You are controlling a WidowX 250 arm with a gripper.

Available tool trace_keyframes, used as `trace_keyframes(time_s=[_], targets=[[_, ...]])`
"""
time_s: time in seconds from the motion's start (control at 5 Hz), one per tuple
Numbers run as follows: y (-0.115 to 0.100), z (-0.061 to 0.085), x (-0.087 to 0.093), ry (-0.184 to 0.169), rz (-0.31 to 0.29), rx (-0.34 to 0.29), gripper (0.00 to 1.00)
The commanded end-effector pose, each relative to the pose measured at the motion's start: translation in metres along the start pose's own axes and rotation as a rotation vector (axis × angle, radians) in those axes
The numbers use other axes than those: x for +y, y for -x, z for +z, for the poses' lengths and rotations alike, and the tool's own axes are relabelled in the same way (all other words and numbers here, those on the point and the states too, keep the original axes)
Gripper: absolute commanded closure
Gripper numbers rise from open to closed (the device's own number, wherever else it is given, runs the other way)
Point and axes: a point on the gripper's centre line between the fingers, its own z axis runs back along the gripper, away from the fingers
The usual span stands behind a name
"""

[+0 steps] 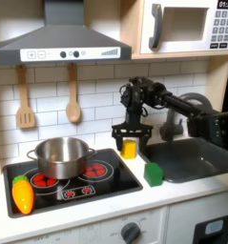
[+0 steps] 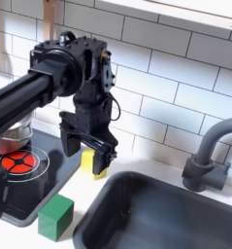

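Gripper (image 1: 130,140) points down at the back right corner of the toy stove (image 1: 120,181), jaws open around a small yellow block (image 1: 130,149); in the second exterior view the block (image 2: 94,161) sits between the fingers, touching or just above the stove edge. Judged step: grasp not yet made, block about to be gripped; next move calls for closing the jaws, then a straight rise clear of the sink (image 1: 196,157) rim. Sink: dark, smooth basin. Steel pot (image 1: 61,154): shiny, round, between the burners, toward the back. Carrot (image 1: 23,193): yellow-orange, elongated, front left. Green cube (image 2: 56,216): matte, near the sink's edge.
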Motion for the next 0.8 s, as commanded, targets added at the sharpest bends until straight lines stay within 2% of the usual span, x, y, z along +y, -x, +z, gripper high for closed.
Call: trace_keyframes(time_s=[0.0, 0.6], targets=[[-0.0067, -0.0074, 0.0001, 0.009, -0.002, 0.008, 0.0], [-0.0109, -0.0141, 0.0012, 0.012, 0.006, 0.015, 0.0]])
